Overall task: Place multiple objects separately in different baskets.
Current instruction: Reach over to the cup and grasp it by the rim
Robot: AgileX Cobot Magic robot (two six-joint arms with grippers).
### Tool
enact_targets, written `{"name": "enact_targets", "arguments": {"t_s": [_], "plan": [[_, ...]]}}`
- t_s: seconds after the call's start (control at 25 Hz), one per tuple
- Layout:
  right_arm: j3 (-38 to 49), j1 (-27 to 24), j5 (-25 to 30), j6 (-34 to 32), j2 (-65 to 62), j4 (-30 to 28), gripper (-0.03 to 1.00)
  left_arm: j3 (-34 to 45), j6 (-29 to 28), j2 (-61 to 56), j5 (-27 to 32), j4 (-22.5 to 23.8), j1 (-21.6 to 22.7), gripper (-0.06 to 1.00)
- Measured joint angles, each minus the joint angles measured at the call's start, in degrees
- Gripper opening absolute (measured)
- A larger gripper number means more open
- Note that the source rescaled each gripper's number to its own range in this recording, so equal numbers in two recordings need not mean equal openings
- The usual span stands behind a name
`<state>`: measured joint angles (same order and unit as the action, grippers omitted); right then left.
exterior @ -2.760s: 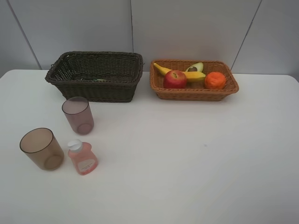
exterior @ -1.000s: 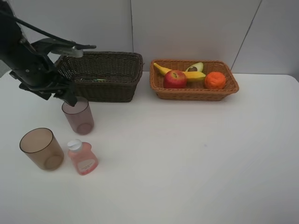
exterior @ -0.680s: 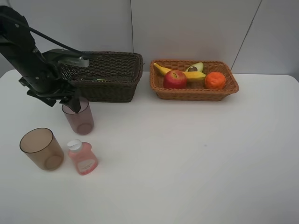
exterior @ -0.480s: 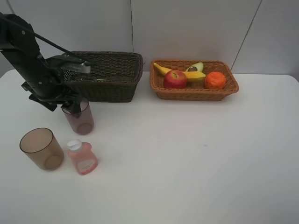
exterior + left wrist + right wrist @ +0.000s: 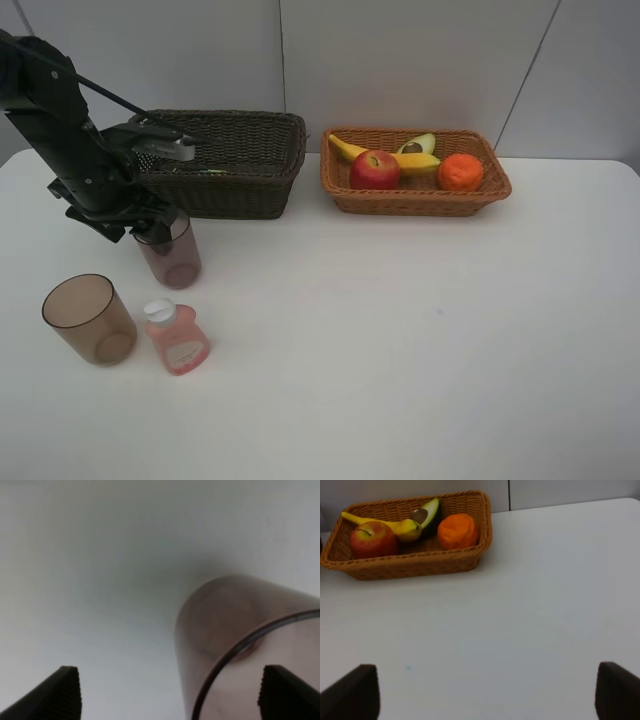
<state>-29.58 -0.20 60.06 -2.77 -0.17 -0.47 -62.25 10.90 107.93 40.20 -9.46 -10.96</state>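
My left gripper point(image 5: 155, 226) is open at the rim of the nearer-to-basket brownish-pink cup point(image 5: 170, 255). In the left wrist view one fingertip point(image 5: 286, 695) sits inside the cup point(image 5: 235, 625) and the other outside, with the gripper point(image 5: 175, 696) straddling its wall. A second cup point(image 5: 90, 320) and the pink bottle point(image 5: 178, 340) stand at the front left. The banana point(image 5: 415, 163), apple point(image 5: 375, 170), tangerine point(image 5: 460, 172) and avocado point(image 5: 418, 145) lie in the tan basket point(image 5: 415, 203). My right gripper point(image 5: 485, 694) is open over bare table.
The dark brown basket point(image 5: 225, 190) stands just behind the left arm and the cup. The tan basket point(image 5: 410, 565) is to its right. The white table point(image 5: 420, 330) meets a grey wall at the back.
The left arm has dropped and shifted well to the right, so its fingers now sit at the cup's rim. The fingers have drawn in slightly. Cups, bottle and fruit have not moved.
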Motion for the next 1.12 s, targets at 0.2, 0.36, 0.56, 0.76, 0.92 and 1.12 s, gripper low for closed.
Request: {"name": "enact_targets", "arguments": {"t_s": [0.2, 0.36, 0.56, 0.76, 0.92, 1.12], "plan": [[0.0, 0.0, 0.0, 0.0, 0.0, 0.0, 0.85, 0.0, -0.2, 0.0, -0.3, 0.0, 0.0, 0.44], [0.0, 0.0, 0.0, 0.0, 0.0, 0.0, 0.85, 0.0, -0.2, 0.0, -1.3, 0.0, 0.0, 0.08], [0.0, 0.0, 0.0, 0.0, 0.0, 0.0, 0.85, 0.0, -0.2, 0.0, -2.1, 0.0, 0.0, 0.00], [0.0, 0.0, 0.0, 0.0, 0.0, 0.0, 0.85, 0.0, -0.2, 0.0, -2.3, 0.0, 0.0, 0.00], [0.0, 0.0, 0.0, 0.0, 0.0, 0.0, 0.85, 0.0, -0.2, 0.0, -2.3, 0.0, 0.0, 0.00], [0.0, 0.0, 0.0, 0.0, 0.0, 0.0, 0.85, -0.7, -0.2, 0.0, -1.4, -0.2, 0.0, 0.00]]}}
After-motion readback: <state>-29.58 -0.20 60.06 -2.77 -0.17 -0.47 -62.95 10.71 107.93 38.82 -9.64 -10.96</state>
